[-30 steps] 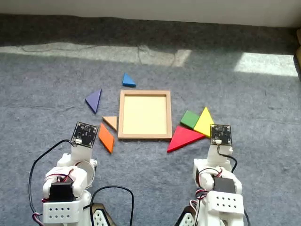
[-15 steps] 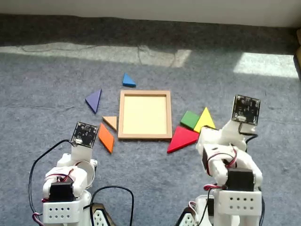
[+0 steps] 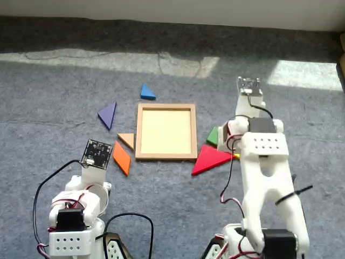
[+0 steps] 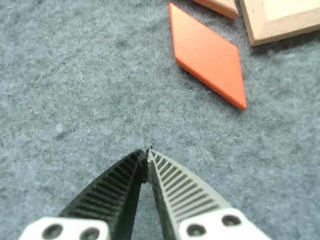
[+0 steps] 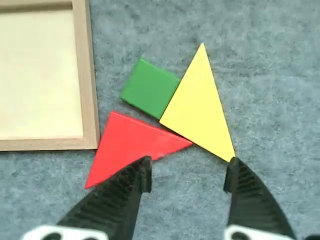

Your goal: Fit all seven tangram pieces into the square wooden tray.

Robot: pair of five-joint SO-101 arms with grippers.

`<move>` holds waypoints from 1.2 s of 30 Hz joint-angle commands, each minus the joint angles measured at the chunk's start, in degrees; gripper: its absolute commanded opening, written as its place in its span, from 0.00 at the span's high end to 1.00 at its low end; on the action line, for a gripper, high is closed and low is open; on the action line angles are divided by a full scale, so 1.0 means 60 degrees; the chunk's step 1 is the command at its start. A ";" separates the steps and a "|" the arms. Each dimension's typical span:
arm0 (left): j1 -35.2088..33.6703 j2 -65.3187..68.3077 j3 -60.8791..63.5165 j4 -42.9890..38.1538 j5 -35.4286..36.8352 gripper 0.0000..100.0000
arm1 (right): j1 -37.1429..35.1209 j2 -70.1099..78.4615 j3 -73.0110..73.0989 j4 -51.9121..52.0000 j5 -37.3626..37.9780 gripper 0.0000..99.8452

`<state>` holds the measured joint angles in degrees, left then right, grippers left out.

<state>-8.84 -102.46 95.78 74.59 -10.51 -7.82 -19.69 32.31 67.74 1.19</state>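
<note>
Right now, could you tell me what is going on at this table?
The wooden tray is empty; all seven pieces lie on the carpet around it. The right gripper hovers open above the yellow triangle and red triangle, beside the green square. The left gripper is shut on nothing, low near the orange piece.

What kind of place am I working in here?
Likely an indoor room, home or lab: grey carpet-like surface, patches of sunlight as from a window, pale wall along the far edge.
</note>
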 commanded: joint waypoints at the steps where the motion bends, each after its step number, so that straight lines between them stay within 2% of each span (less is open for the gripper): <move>1: -0.0125 -0.0300 0.0139 -0.0410 0.0044 1.00 | -0.0154 0.1253 -0.1121 -0.0037 0.0161 0.75; 8: -0.0125 -0.0300 0.0168 -0.0425 0.0044 1.00 | -0.0125 0.4051 -0.3143 -0.0037 0.2081 0.75; 18: -0.0125 -0.0300 0.0198 -0.0440 0.0044 1.00 | 0.0066 0.5604 -0.4095 0.0037 0.2154 0.73; 24: -0.0125 -0.0300 0.0198 -0.0440 0.0044 1.00 | 0.0344 0.5648 -0.4066 0.0784 0.2974 0.61; 30: -0.0125 -0.0300 0.0198 -0.0440 0.0044 1.00 | 0.0344 0.5751 -0.4051 0.0828 0.3092 0.61; 36: -0.0125 -0.0300 0.0212 -0.0440 0.0044 1.00 | 0.0344 0.6864 -0.4198 0.0813 0.3033 0.61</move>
<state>-8.84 -102.46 95.96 73.19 -10.51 -6.33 19.25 9.01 72.48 18.86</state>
